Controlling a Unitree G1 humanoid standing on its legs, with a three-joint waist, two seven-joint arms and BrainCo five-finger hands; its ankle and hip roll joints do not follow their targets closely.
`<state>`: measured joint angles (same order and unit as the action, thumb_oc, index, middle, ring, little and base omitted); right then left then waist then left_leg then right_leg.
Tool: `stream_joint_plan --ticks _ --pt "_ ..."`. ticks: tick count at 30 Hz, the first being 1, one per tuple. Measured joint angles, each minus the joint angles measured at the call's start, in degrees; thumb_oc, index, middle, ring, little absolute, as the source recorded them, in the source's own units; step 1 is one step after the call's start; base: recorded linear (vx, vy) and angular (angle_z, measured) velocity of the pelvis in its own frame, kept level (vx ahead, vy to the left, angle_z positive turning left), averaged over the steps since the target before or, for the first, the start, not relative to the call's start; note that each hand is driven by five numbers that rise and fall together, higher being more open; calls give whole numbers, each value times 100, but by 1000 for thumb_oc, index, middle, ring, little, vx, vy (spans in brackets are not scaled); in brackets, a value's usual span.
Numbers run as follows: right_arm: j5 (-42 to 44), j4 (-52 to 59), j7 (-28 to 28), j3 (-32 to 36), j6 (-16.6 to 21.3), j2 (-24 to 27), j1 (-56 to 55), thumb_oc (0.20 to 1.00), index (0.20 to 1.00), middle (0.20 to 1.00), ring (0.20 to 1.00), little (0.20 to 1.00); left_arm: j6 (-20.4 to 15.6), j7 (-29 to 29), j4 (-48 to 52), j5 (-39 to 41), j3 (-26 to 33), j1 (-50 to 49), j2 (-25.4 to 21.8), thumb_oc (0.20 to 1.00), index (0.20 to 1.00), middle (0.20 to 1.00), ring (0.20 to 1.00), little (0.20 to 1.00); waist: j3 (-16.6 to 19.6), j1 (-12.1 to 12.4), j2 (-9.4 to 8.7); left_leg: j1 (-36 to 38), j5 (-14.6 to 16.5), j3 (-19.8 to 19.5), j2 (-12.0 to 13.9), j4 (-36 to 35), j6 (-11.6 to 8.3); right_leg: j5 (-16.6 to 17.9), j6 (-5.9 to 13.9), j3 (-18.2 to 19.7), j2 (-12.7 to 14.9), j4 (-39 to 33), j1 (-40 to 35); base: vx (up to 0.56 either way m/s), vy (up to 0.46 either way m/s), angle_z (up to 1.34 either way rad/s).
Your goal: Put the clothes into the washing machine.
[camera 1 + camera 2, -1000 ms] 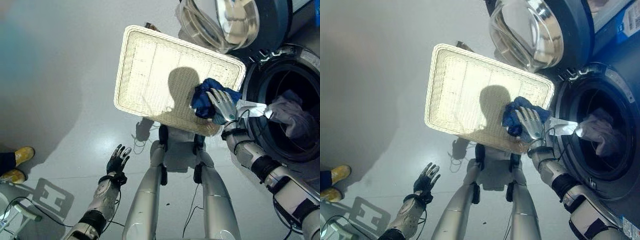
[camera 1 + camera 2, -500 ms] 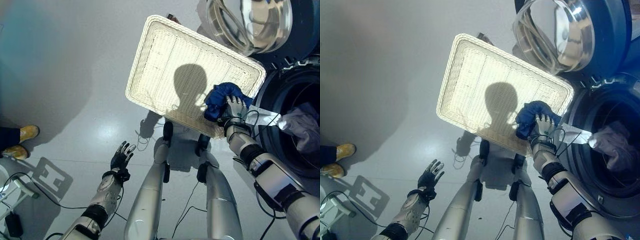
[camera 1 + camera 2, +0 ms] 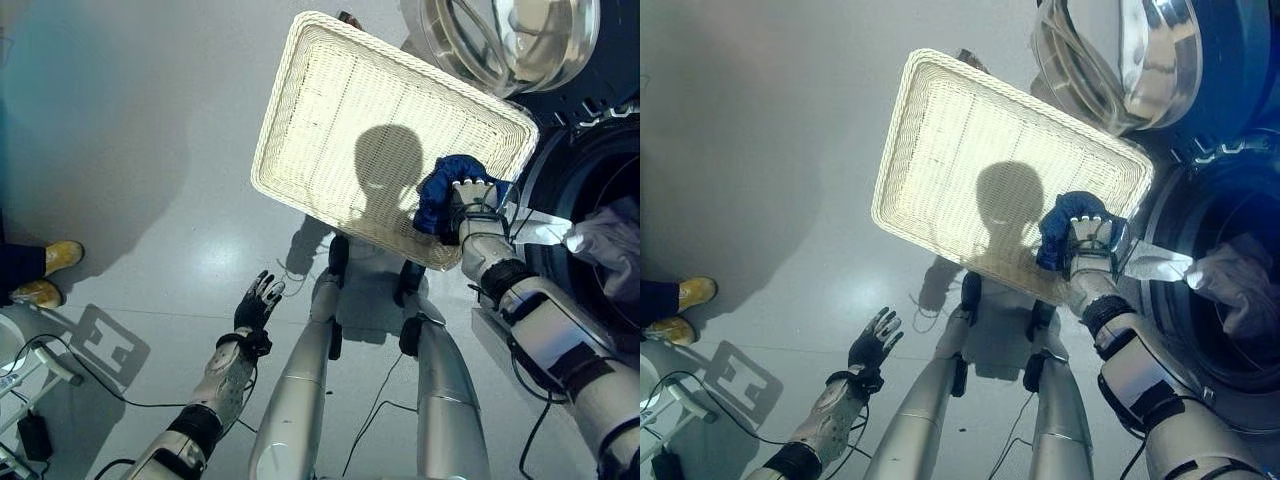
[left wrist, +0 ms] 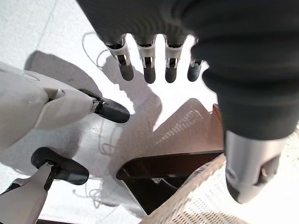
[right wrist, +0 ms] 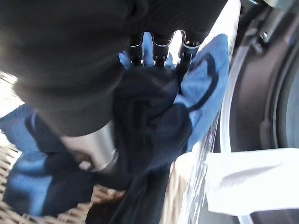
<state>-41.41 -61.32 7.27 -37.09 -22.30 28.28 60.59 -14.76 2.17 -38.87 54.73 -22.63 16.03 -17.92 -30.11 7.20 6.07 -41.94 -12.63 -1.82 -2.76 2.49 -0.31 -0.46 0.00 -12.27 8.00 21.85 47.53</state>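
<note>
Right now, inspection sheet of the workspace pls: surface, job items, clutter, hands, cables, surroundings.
Surface: grey floor, glossy.
Job's things: blue garment at the corner of the white wicker basket nearest the washing machine; machine door open, a pale garment hanging at the drum opening.
Clutter: white paper lying between basket and drum opening.
Hands: right hand curled round the blue garment; left hand low over the floor, fingers straight, holding nothing.
Cables: black ones loose on the floor by the white frame, apart from the robot's own.
Surroundings: a person's yellow shoes at the robot's left; a white frame on the floor nearby.
</note>
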Motion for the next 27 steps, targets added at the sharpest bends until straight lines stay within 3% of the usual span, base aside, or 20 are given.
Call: stream_joint_plan --ticks 6,9,12,14,15,16,18,19,20,23,27 --pt "54 -54 20 11 350 116 -70 200 200 200 200 200 39 -22 84 1 -87 12 6 1000 1000 1000 1000 1000 72 7 103 -115 -43 -19 43 13 -48 -10 -55 4 -55 42 92 -6 -38 3" --pt "152 -52 512 6 400 122 -209 200 200 200 200 200 36 -62 122 2 -89 29 8 1000 1000 1000 1000 1000 59 -15 138 -125 -46 -103 56 24 -48 -50 -80 26 -100 67 71 -11 -64 9" --pt "786 -39 1193 49 592 185 -365 200 200 200 200 200 33 -102 139 2 -85 28 -11 1000 1000 1000 1000 1000 59 -5 147 -129 -48 -143 65 37 -58 -70 -72 83 -148 71 60 -15 -42 7" --pt "1573 62 1723 120 912 278 -484 200 200 200 200 200 34 -120 141 1 -78 27 -27 1000 1000 1000 1000 1000 58 -21 147 -130 -49 -137 64 45 -60 -69 -69 103 -165 71 61 0 0 0" --pt "2373 352 1875 311 1150 382 -635 200 200 200 200 200 35 -125 173 1 -71 26 -41 1000 1000 1000 1000 1000 57 -30 145 -130 -48 -131 64 49 -60 -71 -63 114 -173 64 64 0 0 0" --pt "2916 639 1894 530 1294 452 -778 200 200 200 200 200 35 -132 197 1 -65 20 -54 1000 1000 1000 1000 1000 55 -29 146 -133 -48 -127 63 49 -60 -74 -58 125 -176 60 68 -5 6 -4" --pt "4783 1414 1908 1357 1706 475 -1260 200 200 200 200 200 38 -138 219 2 58 -12 -82 1000 1000 1000 1000 1000 53 -105 142 -133 -46 -66 68 54 -57 -57 -27 190 -196 28 78 -7 9 -10" --pt "5201 1611 1868 1545 1796 466 -1384 200 200 200 200 200 44 -139 232 2 130 -21 -85 1000 1000 1000 1000 1000 43 -157 129 -128 -44 -40 68 64 -55 -53 -18 231 -208 25 85 -22 19 -19" --pt "5977 2129 1744 2055 2081 381 -1780 200 200 200 200 200 40 -140 299 1 311 -69 -82 1000 1000 1000 1000 1000 32 -199 117 -125 -34 33 82 69 -41 -15 -1 315 -239 -27 88 -25 12 -20" --pt "7648 2532 1014 2588 2487 134 -2243 200 200 200 200 200 33 -167 367 0 573 -193 -83 1000 1000 1000 1000 1000 14 -381 87 -99 1 186 107 71 7 109 27 492 -315 -179 68 -23 5 -30" --pt "10033 2497 -219 2767 2591 -293 -2544 200 200 200 200 200 -20 -124 200 0 594 -210 -60 1000 1000 1000 1000 1000 -15 -640 40 58 36 461 150 71 37 268 53 703 -401 -374 -39 -40 17 -31"
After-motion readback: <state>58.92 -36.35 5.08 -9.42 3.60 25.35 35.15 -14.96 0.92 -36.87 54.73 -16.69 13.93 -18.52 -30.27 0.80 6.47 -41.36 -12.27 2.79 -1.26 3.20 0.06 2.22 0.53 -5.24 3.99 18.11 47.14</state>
